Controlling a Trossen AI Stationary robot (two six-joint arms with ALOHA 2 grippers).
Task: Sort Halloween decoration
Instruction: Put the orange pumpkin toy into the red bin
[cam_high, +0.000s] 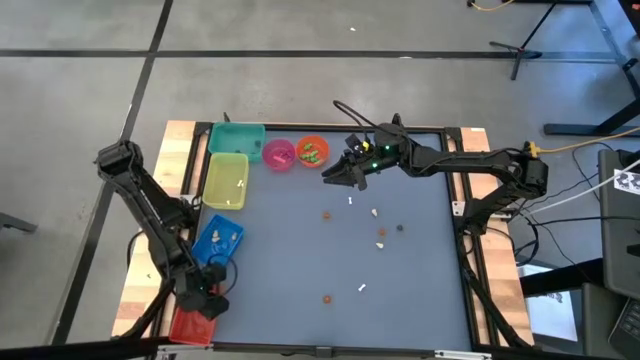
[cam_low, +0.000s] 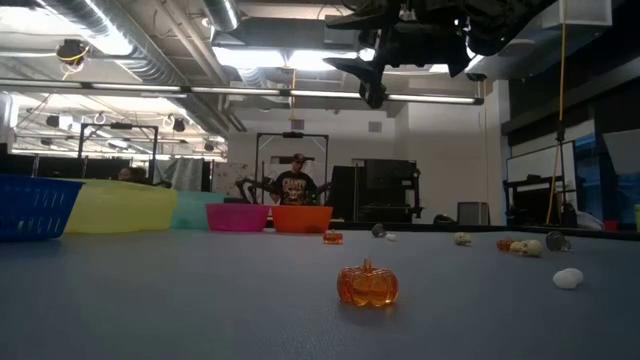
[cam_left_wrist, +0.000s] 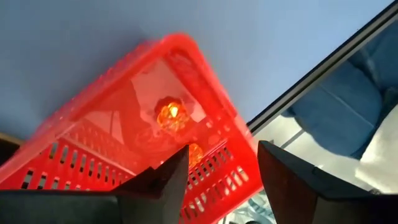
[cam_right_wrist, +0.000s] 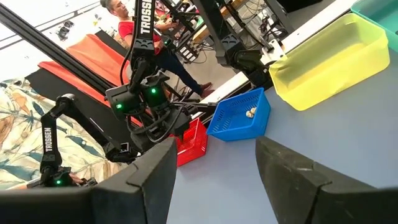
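High view: grey worktop with a row of bins along its left edge, namely teal bin, yellow bin, blue bin and red bin; pink bowl and orange bowl stand beside the teal one. Loose trinkets lie scattered mid-worktop, well apart from one another. The left end effector hangs over the red bin. The right end effector hovers near the orange bowl, above bare worktop.

Low view: orange pumpkin, glossy and translucent, sits upright nearest the camera; a white bead and other small pieces lie farther back. Judged light, hard and slippery, likely to roll or skid; best pinched across the widest part, fingers lowered close to the surface.

Left wrist view: fingers partly open, nothing between them; two orange pieces rest in the red bin below.

Right wrist view: fingers stand partly open and empty, touching nothing; the blue bin, holding a pale piece, and the yellow bin lie ahead.
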